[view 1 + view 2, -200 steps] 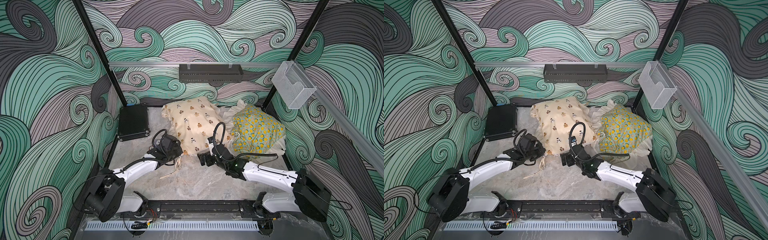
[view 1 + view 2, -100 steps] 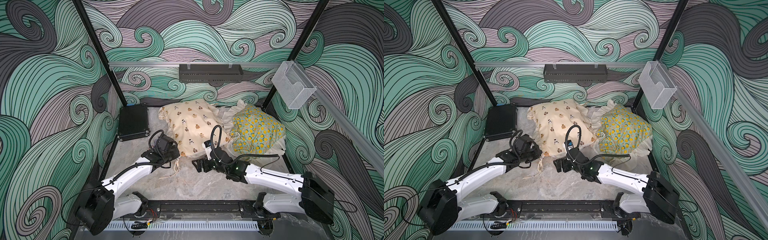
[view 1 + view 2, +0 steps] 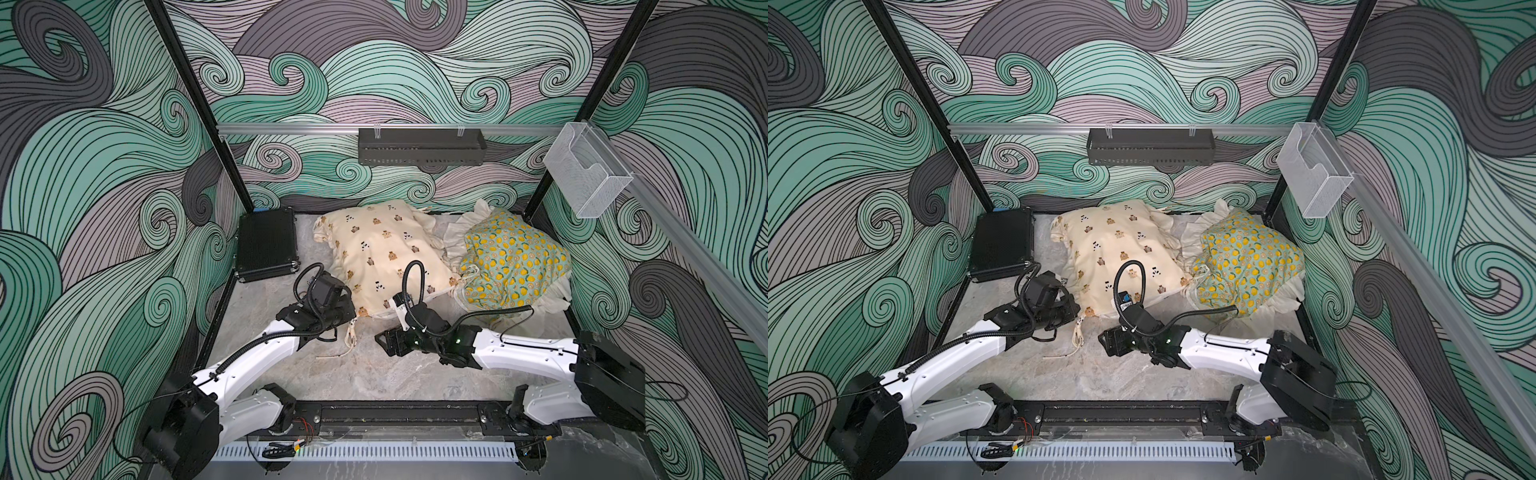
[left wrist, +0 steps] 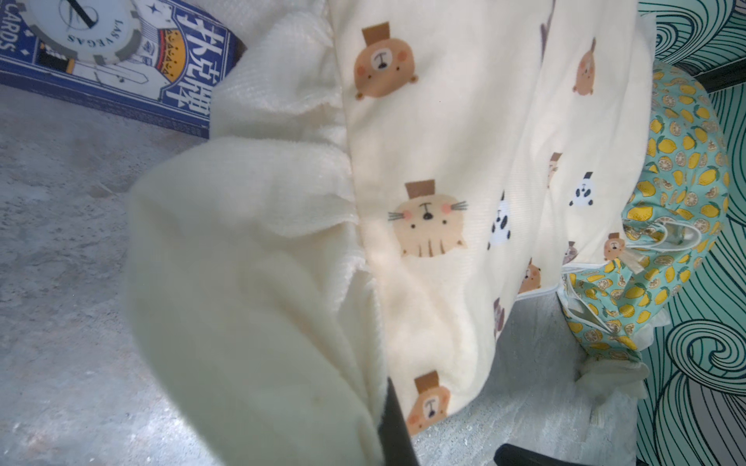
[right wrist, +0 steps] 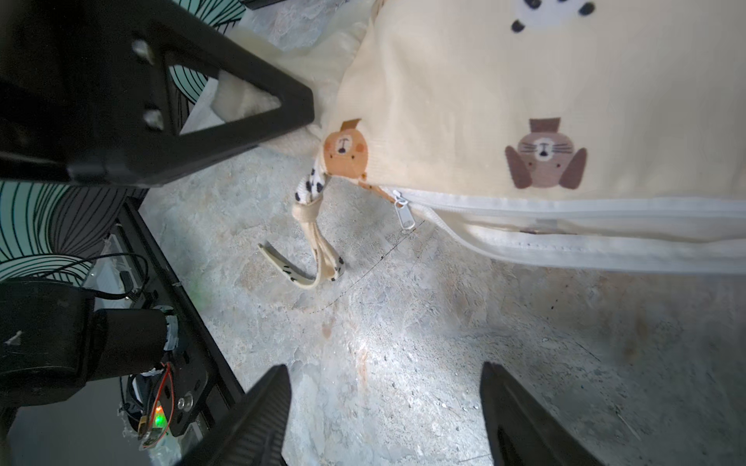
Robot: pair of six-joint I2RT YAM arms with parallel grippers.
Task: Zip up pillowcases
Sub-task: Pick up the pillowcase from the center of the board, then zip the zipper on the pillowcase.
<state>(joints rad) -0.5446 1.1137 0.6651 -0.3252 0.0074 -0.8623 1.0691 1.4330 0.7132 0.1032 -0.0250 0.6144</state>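
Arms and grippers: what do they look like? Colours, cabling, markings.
Left arm and right arm: white link shells, black joints, black corrugated cable looping over each wrist. Left gripper and right gripper: black; a left finger is a triangular open frame. Green light on right wrist.

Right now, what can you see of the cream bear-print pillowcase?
The bear pillowcase is a stuffed cream fabric case printed with bear, cat and panda faces, edged with a cream ruffle. It lies on the marbled table, its right side against the lemon pillowcase. A white zipper runs along its near edge, the pull at the corner beside knotted ties; open or closed, I cannot tell. The left end effector is shut on its corner ruffle.
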